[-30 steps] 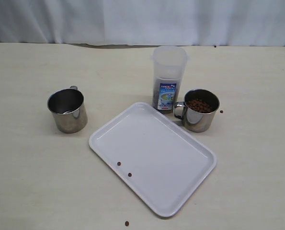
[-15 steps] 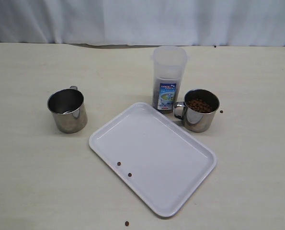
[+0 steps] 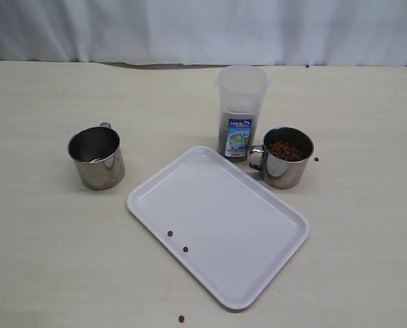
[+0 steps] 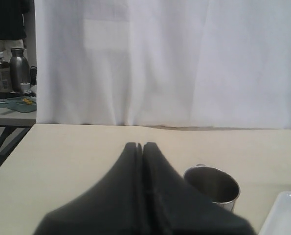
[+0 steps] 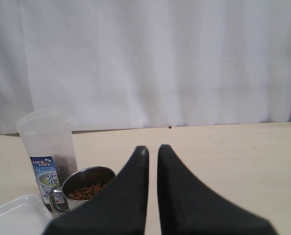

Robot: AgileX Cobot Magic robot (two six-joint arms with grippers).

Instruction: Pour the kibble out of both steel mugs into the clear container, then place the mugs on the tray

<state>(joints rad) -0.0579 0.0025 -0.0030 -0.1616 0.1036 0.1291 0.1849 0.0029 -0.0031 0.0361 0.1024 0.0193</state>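
Observation:
Neither gripper shows in the exterior view. One steel mug (image 3: pixel 96 157) stands left of the tray (image 3: pixel 258 260); no kibble shows inside it. The other steel mug (image 3: pixel 285 156) stands at the tray's far right corner and holds kibble (image 3: pixel 285 149). The clear container (image 3: pixel 241 113) is upright just left of that mug, with dark pellets low inside. In the left wrist view my left gripper (image 4: pixel 141 145) is shut and empty, short of the bare mug (image 4: pixel 211 186). My right gripper (image 5: pixel 152 148) is shut on nothing, with the filled mug (image 5: pixel 86 188) and the container (image 5: pixel 47 147) beside it.
Two loose pellets (image 3: pixel 169 233) lie on the tray, one (image 3: pixel 181 318) on the table near its front edge and one (image 3: pixel 316 159) right of the filled mug. A white curtain (image 3: pixel 203 27) closes the back. A side table with bottles (image 4: pixel 8 68) stands beyond the table's left end.

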